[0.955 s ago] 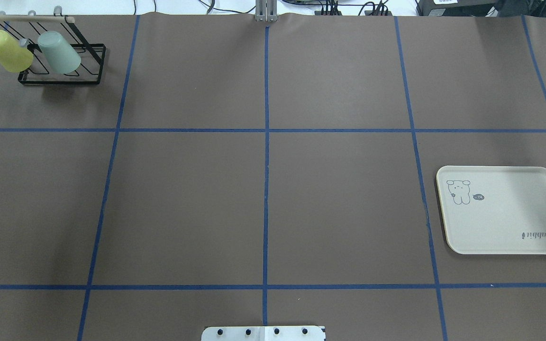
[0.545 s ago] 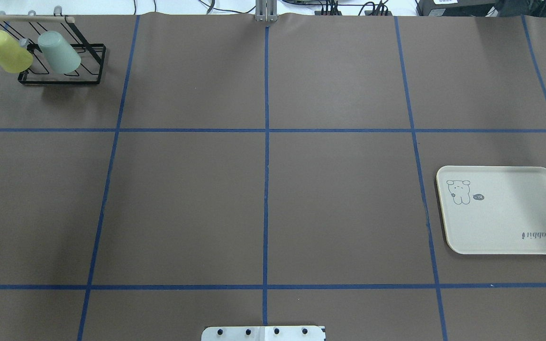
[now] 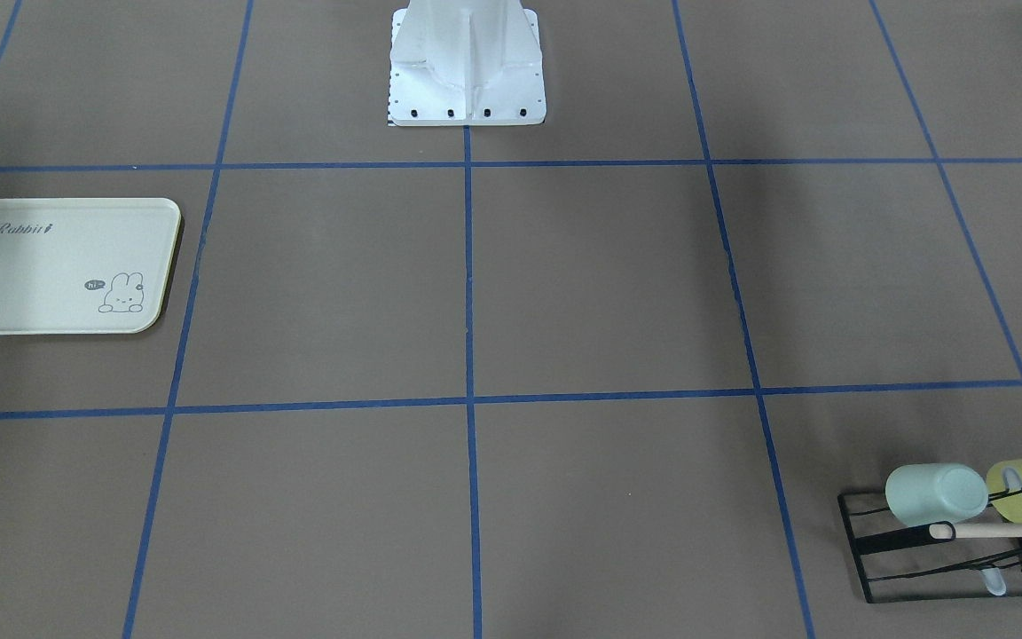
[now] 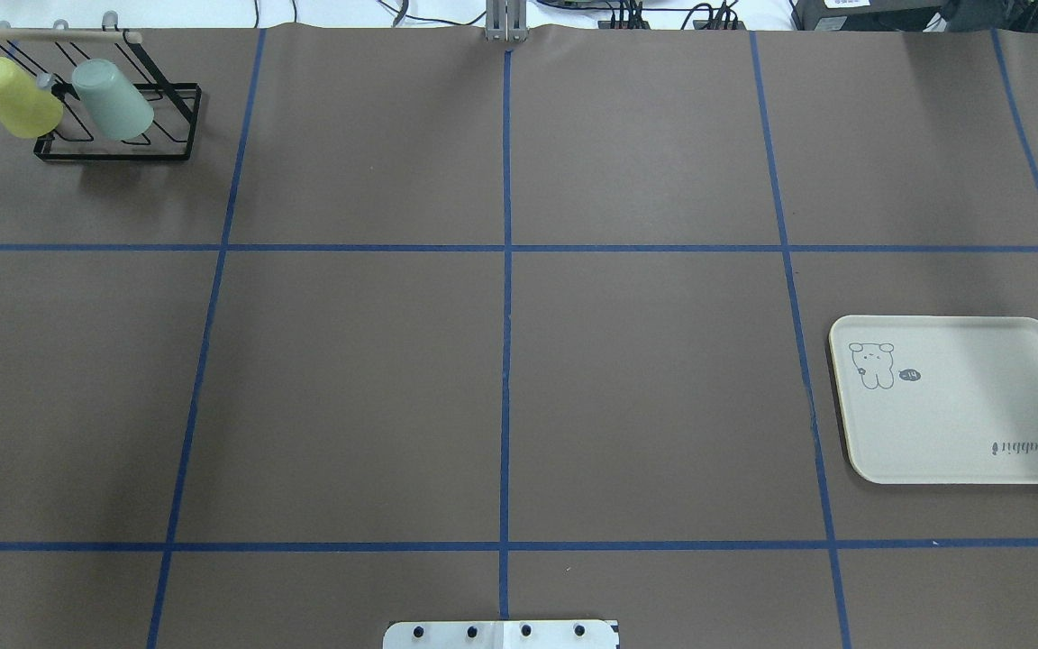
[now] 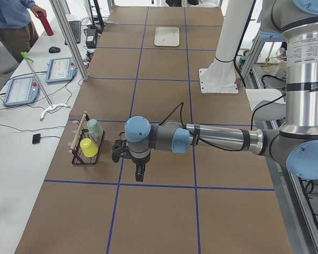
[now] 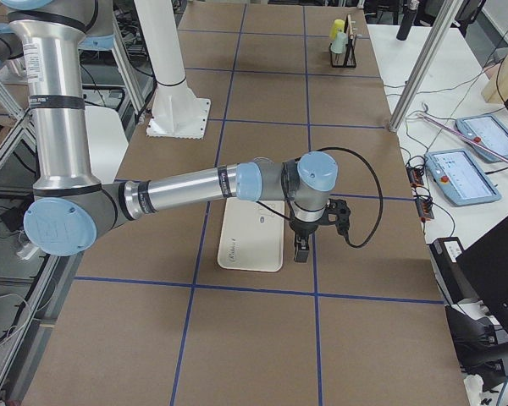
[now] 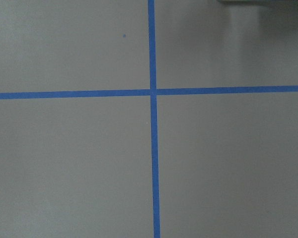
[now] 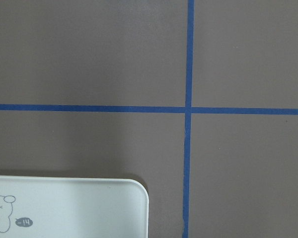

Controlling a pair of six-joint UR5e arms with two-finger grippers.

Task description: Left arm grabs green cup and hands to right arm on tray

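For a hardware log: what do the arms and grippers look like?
Both arms are silver-grey tubes with pale blue joint caps. The left arm and right arm each carry a looped black cable. The left gripper and right gripper are black; markings are too small to tell.

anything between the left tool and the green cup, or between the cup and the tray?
Nothing visible. Bare table lies between the left tool and the green cup, and from there across to the tray. The cup sits tilted on the black rack; the yellow-green cup is on its side away from the tray.
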